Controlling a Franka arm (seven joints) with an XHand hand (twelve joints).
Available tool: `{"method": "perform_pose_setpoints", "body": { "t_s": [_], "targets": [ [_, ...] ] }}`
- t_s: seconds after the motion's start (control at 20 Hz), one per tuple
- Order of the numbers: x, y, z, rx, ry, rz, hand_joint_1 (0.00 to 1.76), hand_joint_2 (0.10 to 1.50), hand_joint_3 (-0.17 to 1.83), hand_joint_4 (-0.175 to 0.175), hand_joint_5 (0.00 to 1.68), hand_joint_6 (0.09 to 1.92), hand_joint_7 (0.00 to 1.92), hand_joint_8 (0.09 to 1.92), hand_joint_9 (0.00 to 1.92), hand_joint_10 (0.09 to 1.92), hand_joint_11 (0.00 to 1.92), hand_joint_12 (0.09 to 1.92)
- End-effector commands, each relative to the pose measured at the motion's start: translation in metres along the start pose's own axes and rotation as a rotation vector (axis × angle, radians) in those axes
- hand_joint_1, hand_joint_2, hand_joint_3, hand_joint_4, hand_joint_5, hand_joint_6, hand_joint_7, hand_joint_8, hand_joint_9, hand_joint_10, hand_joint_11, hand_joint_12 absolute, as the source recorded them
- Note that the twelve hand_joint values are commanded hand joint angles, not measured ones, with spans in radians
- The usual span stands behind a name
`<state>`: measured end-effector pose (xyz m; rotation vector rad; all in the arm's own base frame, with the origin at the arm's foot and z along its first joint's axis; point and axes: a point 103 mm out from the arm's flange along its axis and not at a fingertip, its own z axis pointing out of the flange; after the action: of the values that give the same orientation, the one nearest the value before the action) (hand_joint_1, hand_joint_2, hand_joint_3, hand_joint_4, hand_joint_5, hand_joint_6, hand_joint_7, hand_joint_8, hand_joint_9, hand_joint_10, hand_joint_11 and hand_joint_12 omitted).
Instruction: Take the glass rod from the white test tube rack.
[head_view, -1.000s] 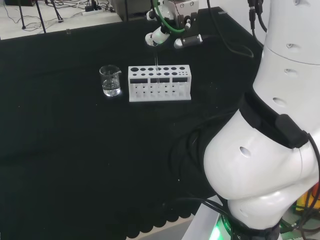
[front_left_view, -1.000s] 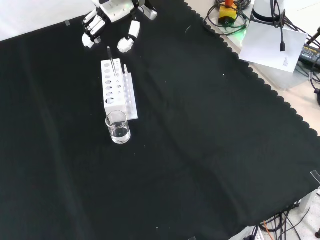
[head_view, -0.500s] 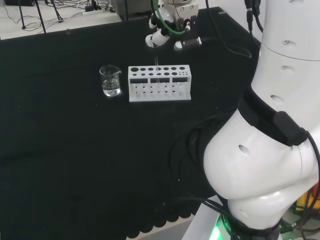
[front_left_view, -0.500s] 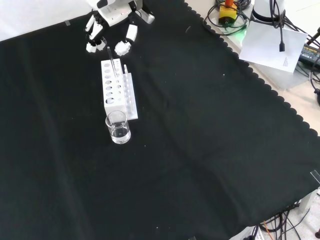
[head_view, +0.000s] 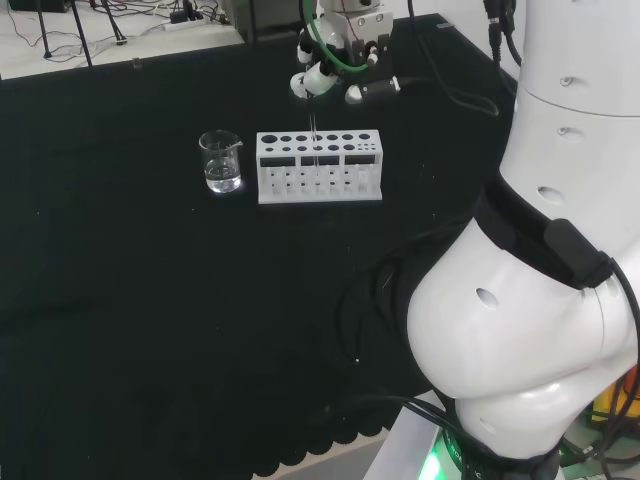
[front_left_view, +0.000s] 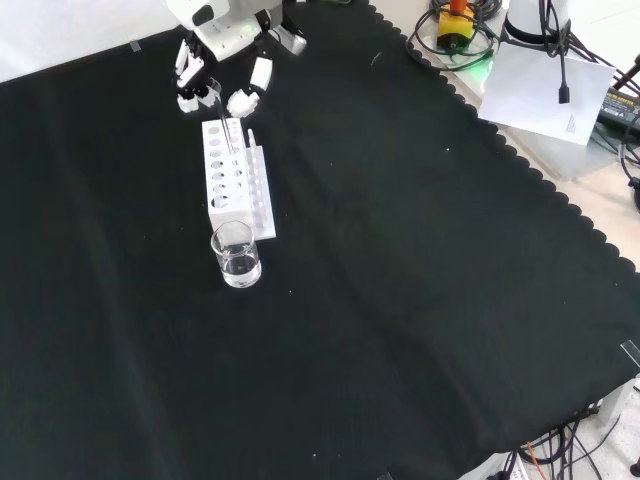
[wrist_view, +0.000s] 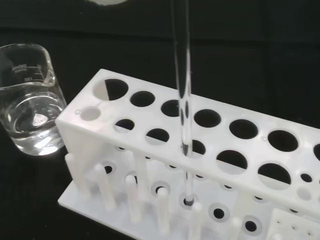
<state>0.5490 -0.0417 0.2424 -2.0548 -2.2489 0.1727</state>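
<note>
rod axis: the glass rod (wrist_view: 183, 95) stands upright in the white test tube rack (head_view: 319, 166).
my hand (front_left_view: 222, 60): around its top, fingers closing on it.

In the head view the rack (head_view: 319, 166) stands on the cloth (head_view: 150, 300) with the beaker (head_view: 221, 162) just left of it. The rod (wrist_view: 184, 100) stands upright in a rack hole, the hand (head_view: 330, 72) around its top.

hand (front_left_view: 222, 40) above rack middle, fingers either side of rod top | white test tube rack (front_left_view: 228, 180) | glass rod (front_left_view: 225, 125) upright | beaker (front_left_view: 237, 256) with clear liquid
</note>
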Motion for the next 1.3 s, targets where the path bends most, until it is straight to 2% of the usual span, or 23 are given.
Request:
{"method": "perform_pose_setpoints", "body": {
  "t_s": [0.05,0.3,0.4,0.5,0.75,0.85,0.9,1.0,1.05,1.3],
  "targets": [
    [0.004,0.001,-0.001,-0.009,-0.011,-0.006,0.84,0.85,0.6,-0.175,0.51,0.97,1.09,0.98,1.27,0.98,0.95,1.24],
    [0.001,0.001,-0.003,-0.015,-0.041,0.009,1.0,0.82,0.66,-0.175,0.69,1.0,1.23,0.98,1.43,0.97,1.23,1.15],
    [0.0,0.001,-0.004,-0.02,-0.045,0.012,1.08,0.96,0.42,-0.175,0.8,1.14,1.25,1.01,1.46,0.99,1.34,1.13],
    [-0.001,0.002,-0.005,-0.023,-0.044,0.016,1.11,1.04,0.27,-0.175,0.85,1.18,1.27,1.03,1.48,1.01,1.41,1.11],
    [0.004,0.004,-0.005,-0.02,-0.059,0.017,1.13,1.08,0.18,-0.175,0.88,1.18,1.28,1.06,1.51,1.0,1.57,1.01],
    [0.006,0.004,-0.006,-0.042,-0.089,0.024,1.14,1.04,0.22,-0.175,0.91,1.14,1.3,1.07,1.54,0.99,1.66,0.92],
    [0.007,0.003,-0.008,-0.072,-0.103,0.03,1.19,0.95,0.37,-0.175,0.95,1.1,1.23,1.06,1.56,1.0,1.69,0.85],
    [0.007,0.0,-0.013,-0.118,-0.101,0.035,1.19,0.81,0.57,-0.175,1.02,1.05,1.32,1.09,1.6,0.99,1.71,0.77],
    [0.007,-0.002,-0.017,-0.144,-0.102,0.038,1.23,0.78,0.63,-0.175,1.02,0.99,1.28,1.12,1.61,0.99,1.7,0.76],
    [0.007,-0.014,-0.038,-0.167,-0.085,0.056,1.3,0.74,0.67,-0.175,1.02,0.84,1.18,1.13,1.64,0.93,1.66,0.75]
  ]
}}
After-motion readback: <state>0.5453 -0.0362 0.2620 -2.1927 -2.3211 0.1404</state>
